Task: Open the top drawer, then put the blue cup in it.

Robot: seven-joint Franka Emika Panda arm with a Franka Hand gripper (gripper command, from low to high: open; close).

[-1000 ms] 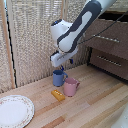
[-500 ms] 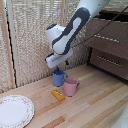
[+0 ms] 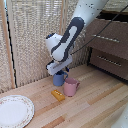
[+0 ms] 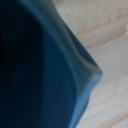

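Two mugs touch, the blue cup (image 3: pixel 59 78) under the fingers (image 3: pixel 58 70), which are open.

The white arm reaches down from the exterior view's upper right, elbow bent — its gripper (image 3: pixel 59 70) points downward, fingers open.

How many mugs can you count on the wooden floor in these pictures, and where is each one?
2. The blue mug stands directly under the gripper, which hides part of it. The pink mug stands beside it, towards the exterior view's right. Others could be hidden behind the arm.
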